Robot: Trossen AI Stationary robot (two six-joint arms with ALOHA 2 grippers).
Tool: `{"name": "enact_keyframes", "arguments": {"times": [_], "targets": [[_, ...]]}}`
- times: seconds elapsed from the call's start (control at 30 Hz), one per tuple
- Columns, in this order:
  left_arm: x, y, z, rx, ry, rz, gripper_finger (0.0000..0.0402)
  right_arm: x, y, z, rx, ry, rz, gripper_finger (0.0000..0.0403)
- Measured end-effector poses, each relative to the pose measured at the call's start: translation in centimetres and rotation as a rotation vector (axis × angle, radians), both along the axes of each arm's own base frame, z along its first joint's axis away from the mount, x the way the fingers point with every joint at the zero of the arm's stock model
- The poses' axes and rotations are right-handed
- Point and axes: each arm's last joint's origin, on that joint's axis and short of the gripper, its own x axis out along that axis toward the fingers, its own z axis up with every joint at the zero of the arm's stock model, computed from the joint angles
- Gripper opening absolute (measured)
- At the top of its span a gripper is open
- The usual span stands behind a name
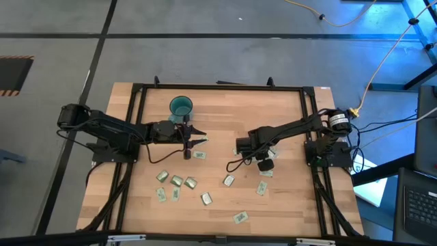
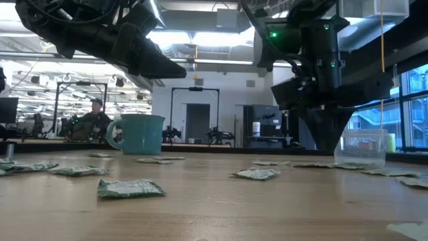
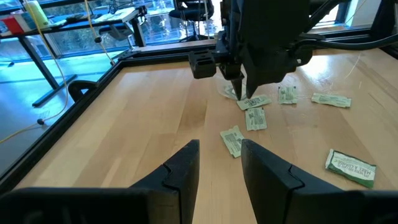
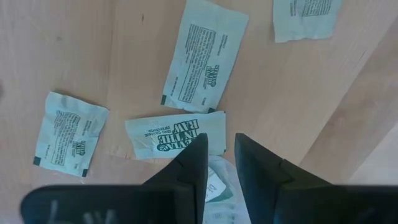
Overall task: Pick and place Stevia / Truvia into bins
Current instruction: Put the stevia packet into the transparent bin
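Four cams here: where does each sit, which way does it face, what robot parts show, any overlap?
High: overhead, straight down; both arms, teal cup.
Low: tabletop height, level into room; both arms hang from above, teal cup, clear cup.
Left wrist: past left gripper across the table at the right arm.
Right wrist: straight down past right gripper onto sachets.
Shared: teal cup, high and low.
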Motion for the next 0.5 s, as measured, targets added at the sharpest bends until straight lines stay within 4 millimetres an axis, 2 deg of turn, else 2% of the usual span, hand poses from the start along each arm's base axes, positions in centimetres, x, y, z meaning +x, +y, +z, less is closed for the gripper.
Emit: {"name": "enact_keyframes", "arguments": {"times": [0.5], "targets": [[0.00, -0.01, 0.00, 0.000, 0.000, 0.000, 0.0114, 0.35, 0.84, -0.02, 0.001, -0.042, 0.029, 0.0084]]}}
